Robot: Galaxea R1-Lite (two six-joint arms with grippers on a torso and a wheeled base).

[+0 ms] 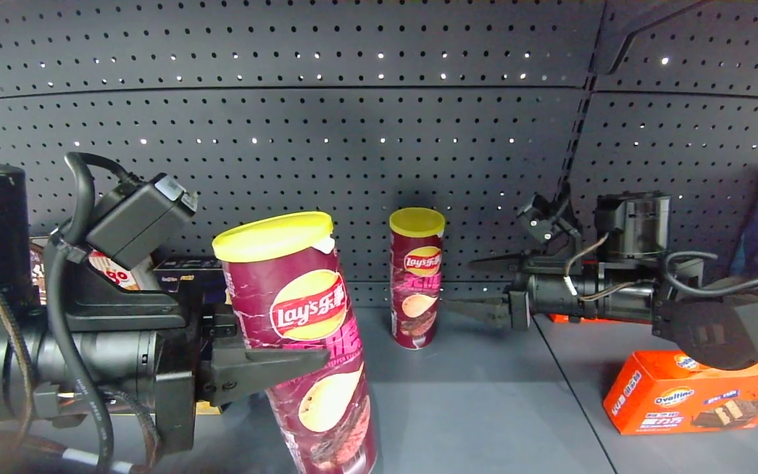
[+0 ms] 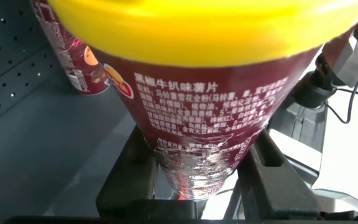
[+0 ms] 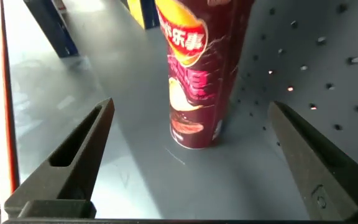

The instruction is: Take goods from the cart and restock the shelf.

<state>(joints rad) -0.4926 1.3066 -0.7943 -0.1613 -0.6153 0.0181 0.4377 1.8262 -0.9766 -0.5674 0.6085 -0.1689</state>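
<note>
Shelf: grey shelf (image 1: 471, 408); dark pegboard (image 1: 353, 131) behind it
Held can (image 1: 306, 342): maroon with a yellow lid; tilted, at the shelf's front left; its base is cut off, so contact with the shelf cannot be told
Left end effector (image 1: 300, 365): clamped on the held can at mid-height
Standing can (image 1: 416, 280): upright by the pegboard; apart from the held can
Right end effector (image 1: 461, 284): spread wide, empty; just right of the standing can, not touching
Box (image 1: 695, 395): orange; lying on the right bay

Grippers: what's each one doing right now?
Left gripper: closed on the tilted chip can.
Right gripper: open, empty, beside the standing chip can.
</note>
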